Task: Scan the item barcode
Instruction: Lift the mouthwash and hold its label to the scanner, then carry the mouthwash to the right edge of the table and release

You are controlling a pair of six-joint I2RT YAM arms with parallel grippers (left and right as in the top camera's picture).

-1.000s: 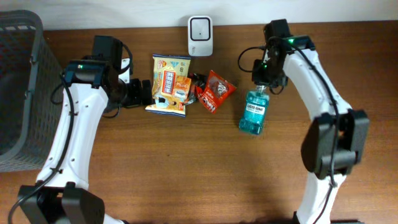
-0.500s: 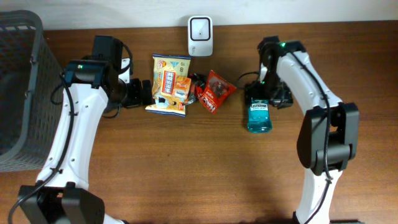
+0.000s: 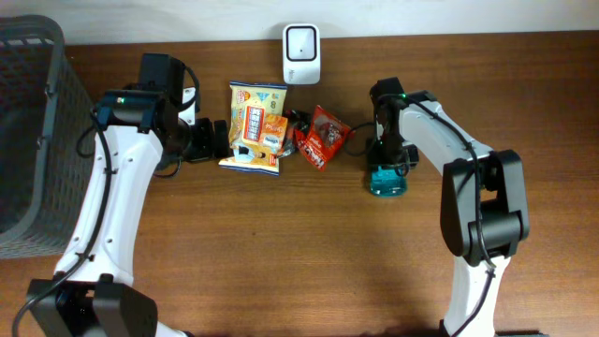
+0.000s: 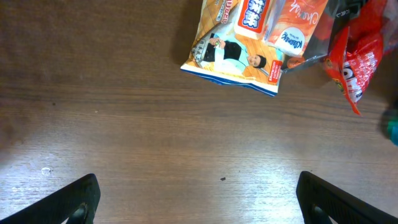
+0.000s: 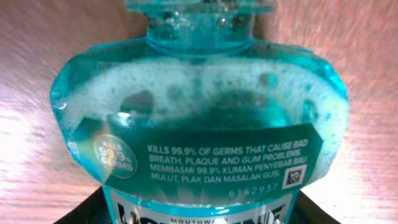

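Right pincer (image 3: 387,161) gripping the teal mouthwash bottle (image 3: 387,181) lying label-up on the counter (image 3: 281,243) just right of the red snack bag (image 3: 323,136), long axis seemingly front-to-back, with left pincer (image 4: 199,196) wide open, empty and well apart.

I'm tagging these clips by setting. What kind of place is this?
Probably a mock shop checkout on a wooden table: a white scanner stands at the back edge, a snack bag and a mouthwash bottle lie before it, and a grey basket sits at the left.
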